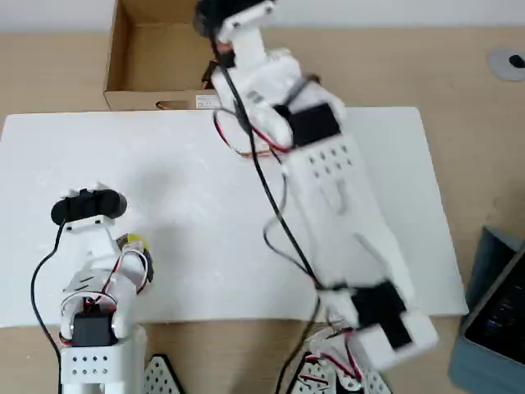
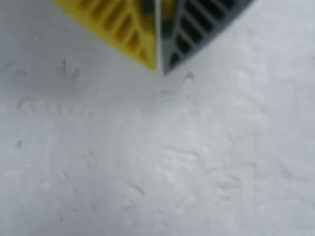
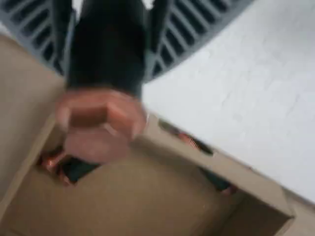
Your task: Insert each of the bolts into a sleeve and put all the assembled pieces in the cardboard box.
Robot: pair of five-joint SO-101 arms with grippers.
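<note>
My right gripper point(image 3: 106, 73) is shut on a black sleeve point(image 3: 106, 46) with a copper bolt head point(image 3: 101, 120) sticking out of its end. It hangs over the near right corner of the open cardboard box point(image 1: 115, 57), just above its rim point(image 3: 211, 162). More copper and black pieces point(image 3: 54, 164) lie on the box floor. In the high view the right arm point(image 1: 328, 172) stretches from the front edge to the box. My left gripper point(image 2: 158, 61) is shut with nothing in it, its yellow and grey fingers meeting just above the white mat point(image 1: 197, 213) at front left.
A dark grey device point(image 1: 496, 316) stands at the right edge of the wooden table. A small round fitting point(image 1: 509, 61) sits at the far right. Cables point(image 1: 271, 205) trail along the right arm over the mat.
</note>
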